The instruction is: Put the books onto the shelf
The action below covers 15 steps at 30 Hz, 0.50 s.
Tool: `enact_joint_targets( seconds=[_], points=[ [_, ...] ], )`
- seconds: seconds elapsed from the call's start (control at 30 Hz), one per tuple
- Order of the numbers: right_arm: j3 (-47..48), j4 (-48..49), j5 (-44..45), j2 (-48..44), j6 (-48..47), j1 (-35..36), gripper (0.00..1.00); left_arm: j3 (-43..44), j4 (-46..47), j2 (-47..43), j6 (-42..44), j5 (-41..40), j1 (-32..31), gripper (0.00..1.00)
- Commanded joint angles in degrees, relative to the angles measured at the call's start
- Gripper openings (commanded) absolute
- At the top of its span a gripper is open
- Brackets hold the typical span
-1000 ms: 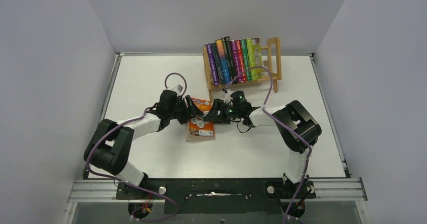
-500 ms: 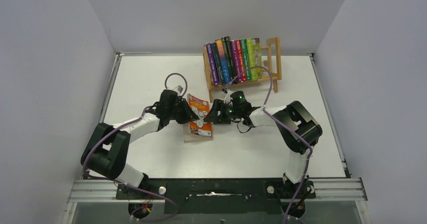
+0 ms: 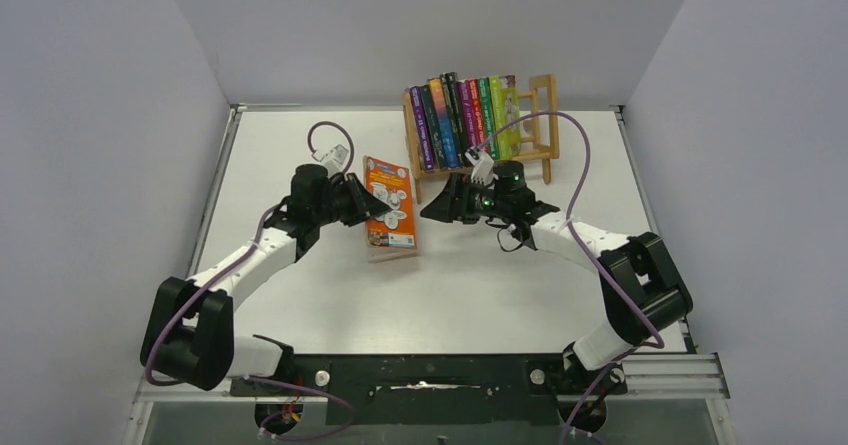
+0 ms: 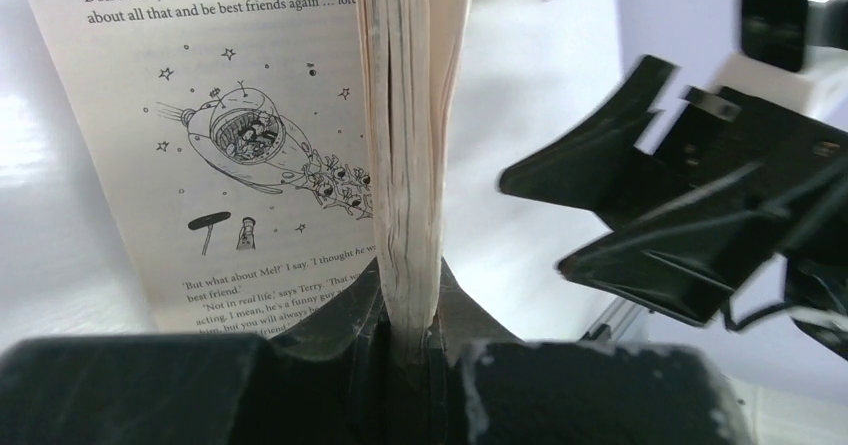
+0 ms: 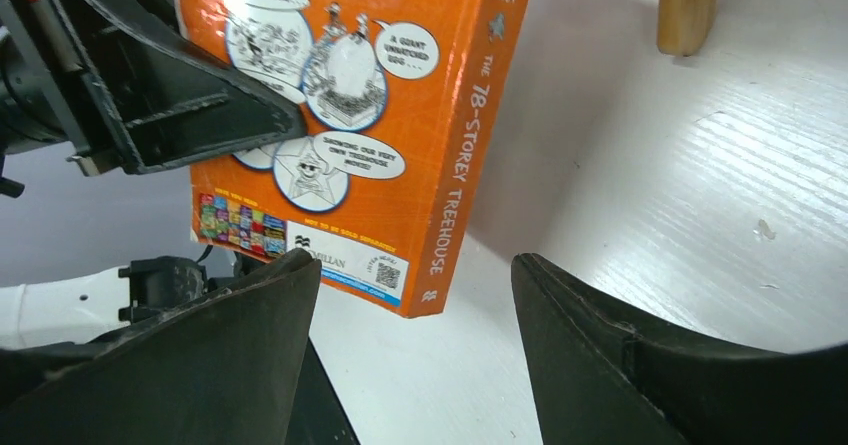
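An orange paperback book (image 3: 391,207) hangs tilted above the table, back cover toward the top camera. My left gripper (image 3: 371,205) is shut on its page edge; the left wrist view shows the page block (image 4: 405,165) pinched between the jaws and one loose illustrated leaf (image 4: 220,135) fanned out to the left. My right gripper (image 3: 433,210) stands open just right of the book, not touching it. From the right wrist, the orange book (image 5: 380,115) floats ahead of the open right gripper (image 5: 415,275). The shelf (image 3: 545,115) at the back holds several upright books (image 3: 465,120).
A free slot remains at the shelf's right end, next to the green book (image 3: 507,115). One wooden shelf leg (image 5: 688,5) shows at the top of the right wrist view. White table (image 3: 300,155) is walled by grey panels on three sides.
My left gripper closed on the orange book and raised it off the table. My right gripper rose and opened a little wider.
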Motion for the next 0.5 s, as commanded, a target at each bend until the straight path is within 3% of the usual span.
enact_joint_targets(
  seconds=[0.0, 0.47],
  points=[
    [0.3, 2.5, -5.2, -1.7, -2.1, -0.2, 0.72, 0.7, 14.4, -4.8, 0.6, 8.2, 0.2, 0.00],
    [0.4, 10.6, -9.7, 1.3, -0.3, 2.3, 0.72, -0.4, 27.2, -6.1, -4.2, 15.2, 0.2, 0.00]
  ],
)
